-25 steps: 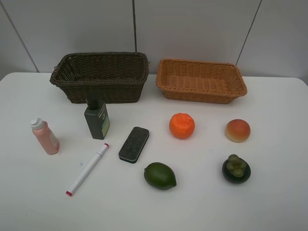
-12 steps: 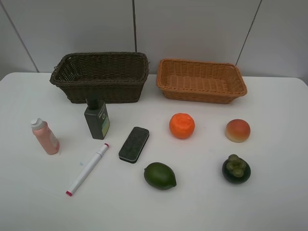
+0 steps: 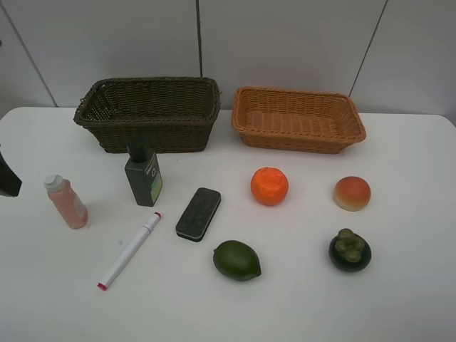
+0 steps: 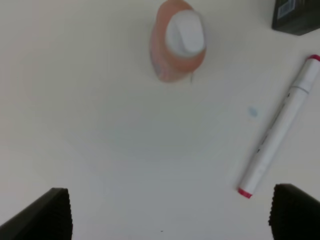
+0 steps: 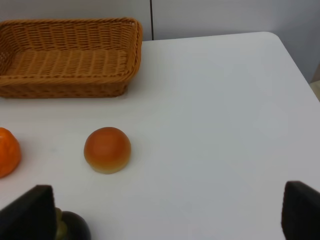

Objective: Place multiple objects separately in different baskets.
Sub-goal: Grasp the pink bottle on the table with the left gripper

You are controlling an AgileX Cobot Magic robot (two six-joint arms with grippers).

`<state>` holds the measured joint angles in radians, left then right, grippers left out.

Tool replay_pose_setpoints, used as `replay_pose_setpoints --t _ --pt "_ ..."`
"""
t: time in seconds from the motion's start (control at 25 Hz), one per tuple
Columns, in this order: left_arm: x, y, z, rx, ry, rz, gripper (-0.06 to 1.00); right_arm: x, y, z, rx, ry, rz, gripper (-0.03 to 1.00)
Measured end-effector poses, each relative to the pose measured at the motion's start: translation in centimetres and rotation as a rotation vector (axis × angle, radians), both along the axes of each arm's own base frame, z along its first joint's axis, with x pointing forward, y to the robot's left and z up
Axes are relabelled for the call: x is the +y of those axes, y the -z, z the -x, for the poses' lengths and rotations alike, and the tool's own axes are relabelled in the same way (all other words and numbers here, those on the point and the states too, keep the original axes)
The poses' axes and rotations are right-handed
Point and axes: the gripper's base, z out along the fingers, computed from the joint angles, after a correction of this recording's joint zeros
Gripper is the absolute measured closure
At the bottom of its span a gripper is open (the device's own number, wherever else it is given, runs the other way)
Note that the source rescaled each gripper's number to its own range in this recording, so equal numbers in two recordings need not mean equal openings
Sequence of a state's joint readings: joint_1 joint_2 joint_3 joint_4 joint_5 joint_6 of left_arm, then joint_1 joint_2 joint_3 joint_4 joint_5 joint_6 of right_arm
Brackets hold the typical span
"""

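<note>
The dark brown basket (image 3: 147, 114) and the orange-tan basket (image 3: 298, 119) stand side by side at the back, both empty. In front lie the pink bottle (image 3: 66, 201), dark green bottle (image 3: 143, 176), marker (image 3: 130, 249), black eraser (image 3: 198, 214), orange (image 3: 269, 186), peach (image 3: 352, 193), green fruit (image 3: 236, 260) and mangosteen (image 3: 349, 250). My left gripper (image 4: 170, 205) hangs open above the table near the pink bottle (image 4: 178, 46) and marker (image 4: 278, 131), holding nothing. My right gripper (image 5: 165, 205) is open and empty, near the peach (image 5: 107, 150) and mangosteen (image 5: 75, 227).
The white table (image 3: 299, 306) ends at a grey panelled wall behind the baskets. A dark part of my left arm (image 3: 7, 178) shows at the left edge of the exterior view. The table's rounded far corner (image 5: 272, 37) lies beyond the right gripper.
A dark part of my left arm has come into the exterior view at its left edge, beside the pink bottle. No object has moved.
</note>
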<state>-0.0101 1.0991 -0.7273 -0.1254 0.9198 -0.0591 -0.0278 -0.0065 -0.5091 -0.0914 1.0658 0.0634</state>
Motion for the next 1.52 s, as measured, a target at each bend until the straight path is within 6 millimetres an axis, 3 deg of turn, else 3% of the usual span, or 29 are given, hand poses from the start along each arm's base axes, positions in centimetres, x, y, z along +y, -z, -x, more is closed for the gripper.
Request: replay_pose_setpoints --t 0.16,0.36,0.84,1.2,1.32,1.48,1.52 --pt "-0.4 2.2 -4.6 0.142 -0.061 0.046 -0.02 0.0 0.0 0.0 0.000 0.000 0.000 -0.03" --pt "-0.4 5.3 -7.5 0.232 -0.105 0.048 -0.02 0.0 0.0 0.0 0.000 0.000 0.000 -0.03" --pt "-0.3 11.0 -10.2 0.278 -0.144 0.041 -0.02 0.0 0.0 0.0 0.000 0.000 0.000 -0.03" --pt "-0.3 11.7 -10.7 0.252 -0.151 0.038 -0.01 0.0 0.0 0.0 0.000 0.000 0.000 -0.03" --pt "-0.3 11.7 -10.7 0.252 -0.151 0.038 0.15 0.0 0.0 0.0 0.000 0.000 0.000 -0.03" --pt "-0.3 11.7 -10.7 0.252 -0.150 0.037 0.68 0.0 0.0 0.0 0.000 0.000 0.000 -0.03" --pt "-0.3 11.7 -10.7 0.252 -0.150 0.037 0.69 0.0 0.0 0.0 0.000 0.000 0.000 -0.03"
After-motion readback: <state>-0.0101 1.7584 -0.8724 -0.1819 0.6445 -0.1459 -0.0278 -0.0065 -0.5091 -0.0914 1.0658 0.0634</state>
